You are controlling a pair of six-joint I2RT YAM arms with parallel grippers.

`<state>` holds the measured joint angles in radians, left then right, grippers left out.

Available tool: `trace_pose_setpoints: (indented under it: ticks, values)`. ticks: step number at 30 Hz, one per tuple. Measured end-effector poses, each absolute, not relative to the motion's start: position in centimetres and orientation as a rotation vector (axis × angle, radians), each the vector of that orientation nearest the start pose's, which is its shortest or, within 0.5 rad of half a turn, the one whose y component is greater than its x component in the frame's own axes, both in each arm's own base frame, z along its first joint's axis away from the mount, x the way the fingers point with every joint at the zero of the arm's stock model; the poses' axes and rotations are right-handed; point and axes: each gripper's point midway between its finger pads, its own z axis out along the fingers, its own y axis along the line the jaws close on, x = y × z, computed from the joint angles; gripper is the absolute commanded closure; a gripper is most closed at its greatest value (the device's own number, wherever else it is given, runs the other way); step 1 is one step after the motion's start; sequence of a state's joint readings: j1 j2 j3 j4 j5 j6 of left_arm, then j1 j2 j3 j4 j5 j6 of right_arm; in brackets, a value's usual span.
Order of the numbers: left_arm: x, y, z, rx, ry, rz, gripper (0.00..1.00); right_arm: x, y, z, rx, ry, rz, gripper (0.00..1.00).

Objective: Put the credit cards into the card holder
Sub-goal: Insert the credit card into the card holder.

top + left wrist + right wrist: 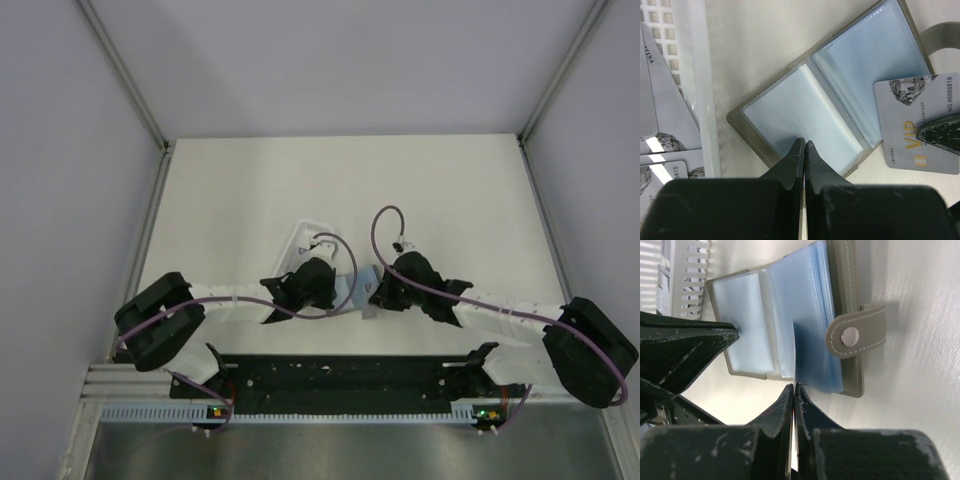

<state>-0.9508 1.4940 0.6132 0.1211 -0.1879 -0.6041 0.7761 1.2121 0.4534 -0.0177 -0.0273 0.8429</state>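
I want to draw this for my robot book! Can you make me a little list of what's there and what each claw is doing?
Card holder: lying open, blue pockets showing
Left gripper: closed on the holder's near edge
Right gripper: closed on one credit card
Card's place: at the holder's edge, not in a pocket yet
White tray: beside the holder, more cards in it

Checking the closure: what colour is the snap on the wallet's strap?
Pale silvery white snap on the grey strap; clearest in the right wrist view.
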Motion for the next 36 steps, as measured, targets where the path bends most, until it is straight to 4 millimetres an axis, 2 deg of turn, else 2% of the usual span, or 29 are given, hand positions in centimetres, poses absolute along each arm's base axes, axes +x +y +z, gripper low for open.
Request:
trace_pose_setpoints:
  ticks: [4, 7, 10, 14, 16, 18, 21, 24, 30, 36]
  values:
    - [21.7, -28.8, 2.8, 0.316, 2.360, -0.559, 1.00, 18.8, 23.9, 5.0, -0.022, 2.503, 0.781, 1.00]
    - [21.7, -28.8, 2.8, 0.315, 2.357, -0.564, 1.00, 19.4, 24.8, 7.4, -0.128, 2.484, 0.815, 1.00]
    - [21.7, -28.9, 2.7, 0.314, 2.350, -0.575, 1.00, 20.6, 26.2, 10.9, -0.224, 2.428, 0.912, 1.00]
    - [21.6, -28.9, 2.6, 0.313, 2.338, -0.592, 1.00, 23.2, 26.4, 13.0, -0.273, 2.398, 0.988, 1.00]
    - [21.6, -29.0, 2.6, 0.313, 2.330, -0.603, 1.00, 23.8, 26.6, 12.4, -0.308, 2.430, 1.014, 1.00]
    - [21.6, -29.1, 2.6, 0.312, 2.325, -0.610, 1.00, 24.0, 26.7, 11.0, -0.337, 2.484, 1.033, 1.00]
    - [21.6, -29.1, 2.6, 0.308, 2.319, -0.618, 1.00, 22.9, 26.9, 8.4, -0.375, 2.588, 1.066, 1.00]
    - [21.6, -29.1, 2.5, 0.304, 2.314, -0.625, 1.00, 22.3, 26.9, 7.0, -0.379, 2.643, 1.074, 1.00]
    - [21.5, -29.0, 2.5, 0.295, 2.307, -0.635, 1.00, 22.7, 27.0, 6.8, -0.377, 2.629, 1.066, 1.00]
    - [21.3, -28.8, 2.5, 0.286, 2.306, -0.641, 1.00, 22.7, 26.2, 5.3, -0.345, 2.652, 1.006, 1.00]
